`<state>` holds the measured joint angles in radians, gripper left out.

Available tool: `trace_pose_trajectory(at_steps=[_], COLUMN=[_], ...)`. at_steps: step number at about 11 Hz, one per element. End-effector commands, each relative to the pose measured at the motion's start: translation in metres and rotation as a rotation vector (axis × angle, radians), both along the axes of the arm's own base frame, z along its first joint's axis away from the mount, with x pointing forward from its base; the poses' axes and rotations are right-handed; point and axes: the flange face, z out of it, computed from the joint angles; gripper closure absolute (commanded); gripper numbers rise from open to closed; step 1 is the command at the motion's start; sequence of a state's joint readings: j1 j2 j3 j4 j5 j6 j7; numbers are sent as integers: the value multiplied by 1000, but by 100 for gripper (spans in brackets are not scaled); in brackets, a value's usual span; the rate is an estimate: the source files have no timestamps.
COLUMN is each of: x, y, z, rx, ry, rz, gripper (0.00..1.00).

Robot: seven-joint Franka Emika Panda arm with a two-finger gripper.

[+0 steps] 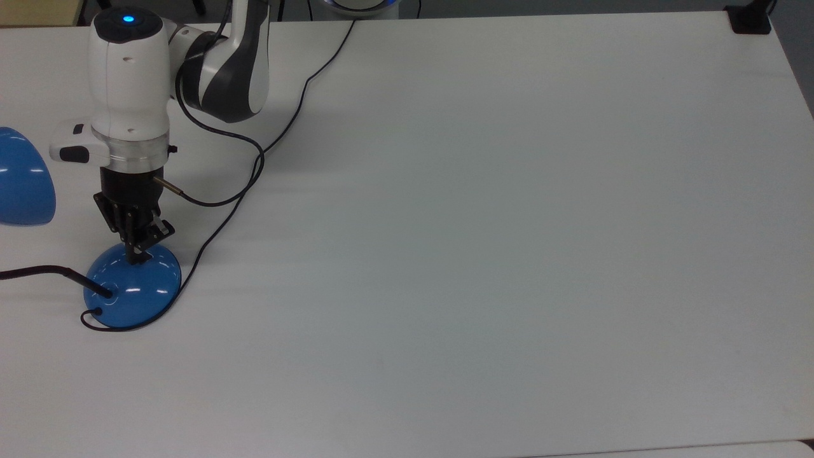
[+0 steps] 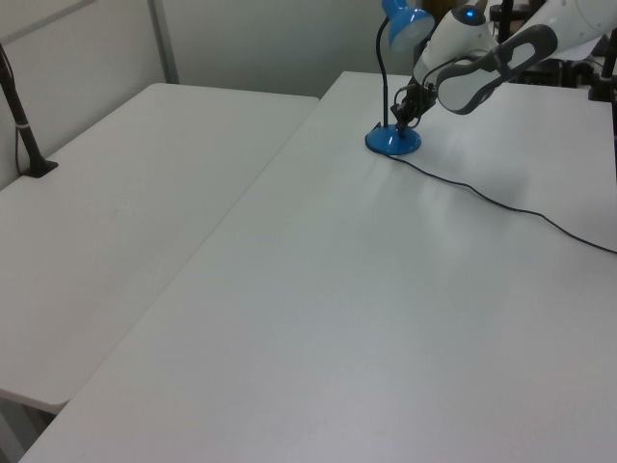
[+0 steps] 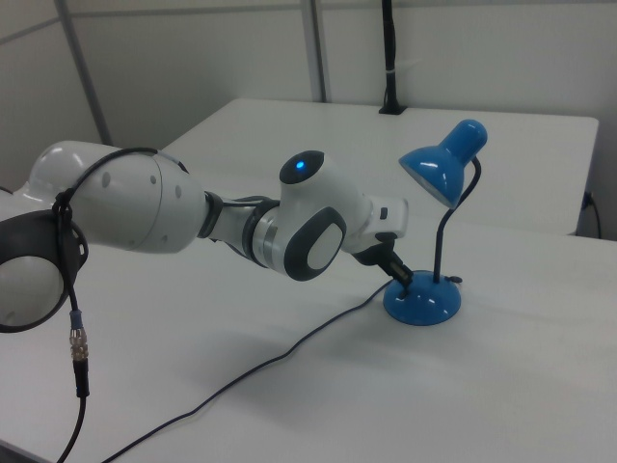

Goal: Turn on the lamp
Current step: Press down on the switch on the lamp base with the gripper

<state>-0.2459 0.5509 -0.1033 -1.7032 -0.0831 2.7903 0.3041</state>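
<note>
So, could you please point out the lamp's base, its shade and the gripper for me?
lamp's base (image 1: 137, 292), top view, on the dome's glossy top.
shade (image 3: 439, 169), right view, on its blue outer shell.
gripper (image 1: 136, 257), top view, at its fingertips.

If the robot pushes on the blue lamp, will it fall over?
Probably not from a push down: the gripper presses on the lamp at its wide dome base, which sits flat on the table. A sideways shove might slide it, since the base looks glossy. The shade sits high on a thin neck, so it may wobble.
</note>
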Motion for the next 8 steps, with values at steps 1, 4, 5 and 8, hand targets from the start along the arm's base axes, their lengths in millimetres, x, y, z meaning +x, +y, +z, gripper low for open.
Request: trace_pose_trajectory(at_steps=[1,4,5,8], x=[-7,-6,-6,-4], y=[6,5,5,3], z=[8,2,-1,-8], rx=[4,5,5,5], ry=[39,46,49,43], rz=[14,13,14,13], gripper=[100,100,100,100])
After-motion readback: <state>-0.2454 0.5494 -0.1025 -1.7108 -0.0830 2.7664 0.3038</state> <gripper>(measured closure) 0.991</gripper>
